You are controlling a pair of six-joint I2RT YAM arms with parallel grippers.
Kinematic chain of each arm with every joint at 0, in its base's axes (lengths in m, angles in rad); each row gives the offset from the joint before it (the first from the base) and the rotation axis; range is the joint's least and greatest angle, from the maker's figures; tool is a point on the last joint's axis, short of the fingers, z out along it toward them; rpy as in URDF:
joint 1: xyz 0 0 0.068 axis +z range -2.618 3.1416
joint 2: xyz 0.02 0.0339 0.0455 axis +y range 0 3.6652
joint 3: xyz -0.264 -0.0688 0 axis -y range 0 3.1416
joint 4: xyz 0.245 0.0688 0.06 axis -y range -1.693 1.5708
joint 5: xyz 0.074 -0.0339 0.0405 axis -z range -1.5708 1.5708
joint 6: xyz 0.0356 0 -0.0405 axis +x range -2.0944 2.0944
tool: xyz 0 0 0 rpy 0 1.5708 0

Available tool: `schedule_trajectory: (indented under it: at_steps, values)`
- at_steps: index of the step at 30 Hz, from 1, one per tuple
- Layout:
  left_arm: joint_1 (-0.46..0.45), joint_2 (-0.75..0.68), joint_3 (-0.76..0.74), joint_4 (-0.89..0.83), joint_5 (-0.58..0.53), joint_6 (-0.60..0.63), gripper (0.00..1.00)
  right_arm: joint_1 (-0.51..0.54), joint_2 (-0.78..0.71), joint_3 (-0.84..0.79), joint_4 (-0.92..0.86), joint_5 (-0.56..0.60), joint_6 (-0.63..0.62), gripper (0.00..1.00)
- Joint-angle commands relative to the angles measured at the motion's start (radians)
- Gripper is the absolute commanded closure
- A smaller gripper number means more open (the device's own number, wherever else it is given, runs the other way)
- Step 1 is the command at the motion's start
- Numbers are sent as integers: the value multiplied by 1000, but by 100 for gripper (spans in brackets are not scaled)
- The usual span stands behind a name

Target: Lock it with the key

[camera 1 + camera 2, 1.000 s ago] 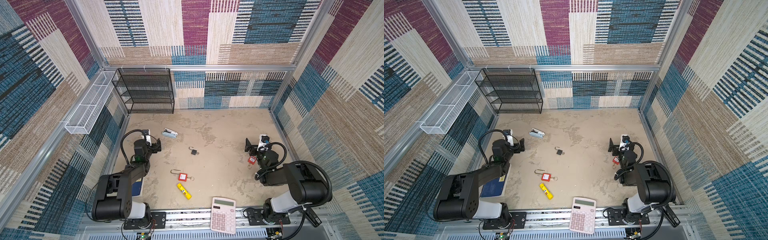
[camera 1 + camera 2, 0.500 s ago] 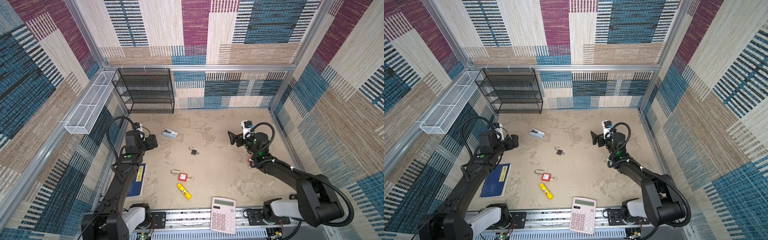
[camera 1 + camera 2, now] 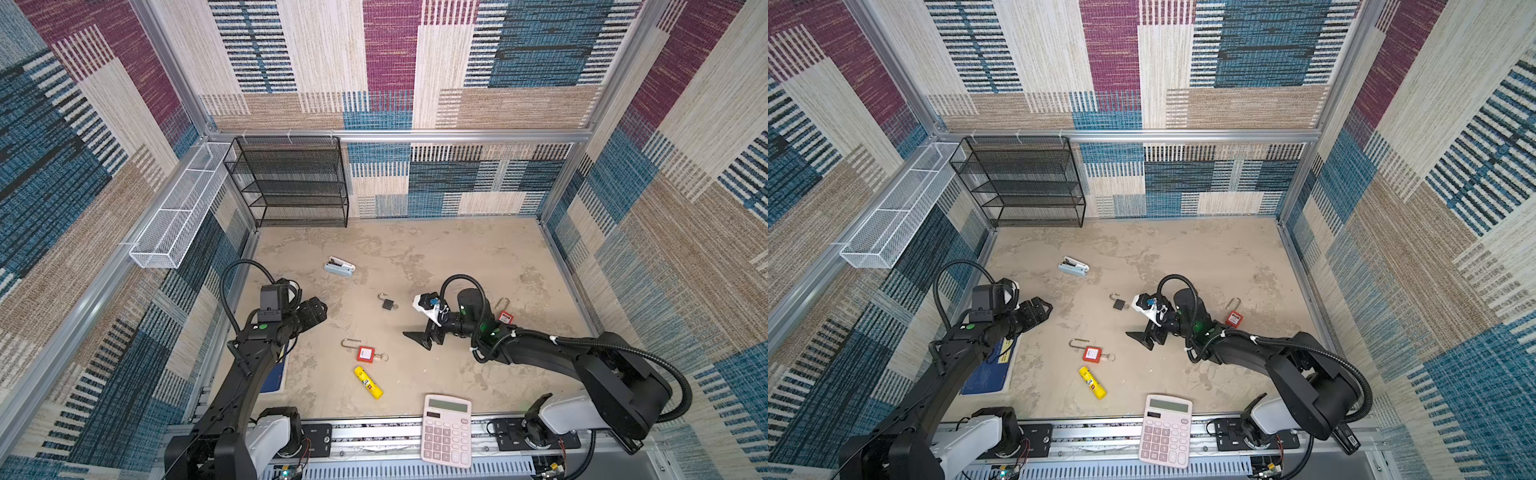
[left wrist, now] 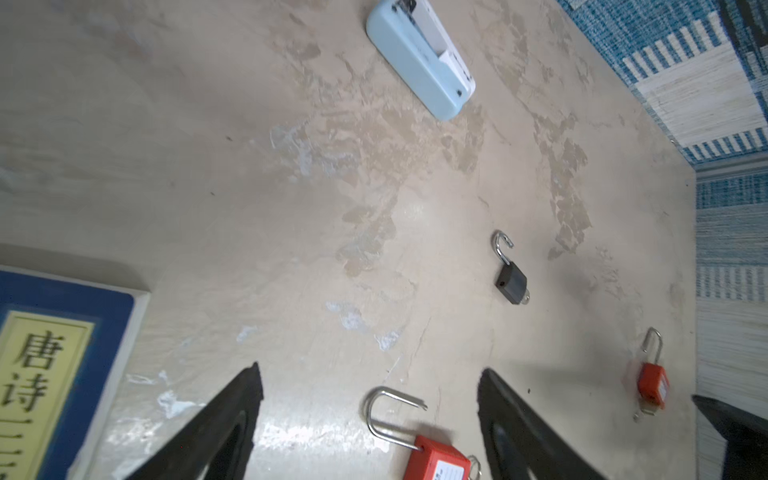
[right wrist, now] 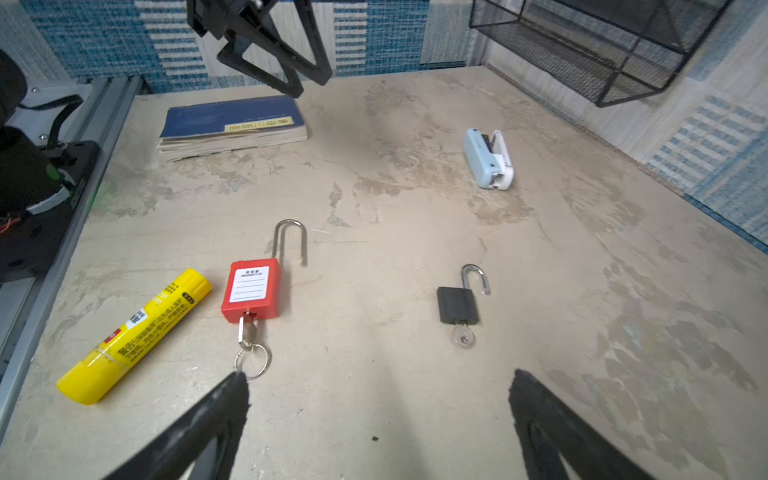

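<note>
Both arms hover, nothing held: left gripper [image 4: 370, 372] spread, right gripper [image 5: 379, 376] spread wide. Small black padlock [image 5: 457, 305], shackle open, silver key [image 5: 462, 337] inserted, lies mid-tabletop. Red plastic padlock [image 5: 249, 291], open and keyed, sits nearer the front edge. Second red padlock [image 3: 504, 316] near the right edge.

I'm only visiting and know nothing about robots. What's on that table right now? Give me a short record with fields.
Locks: black padlock, red padlock, second red padlock beside the right arm
Shackles: open on the black padlock and the red padlock
Keys: black padlock's key and red padlock's key, both inserted
Left fingers: apart, raised off the table, holding nothing
Right fingers: apart, holding nothing
Other items: glue stick, calculator, stapler, blue book
</note>
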Motion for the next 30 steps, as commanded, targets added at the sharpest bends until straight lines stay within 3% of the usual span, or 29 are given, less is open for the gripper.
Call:
schedule_trajectory:
  at_steps: [1,6,15,22,30]
  values:
    - [0,-8,-30,51,81,-56,17,41,48,28,-32,-13,-108,1]
    - [-2,-23,-62,54,97,-85,17,103,158,94,-76,-23,-166,0]
    - [-4,-81,-110,59,105,-110,18,183,329,209,-103,-47,-194,9]
    - [-3,-77,-104,35,105,-98,18,226,392,246,-108,-58,-197,14]
    - [-5,-87,-116,34,120,-113,18,244,446,282,-71,-41,-160,26]
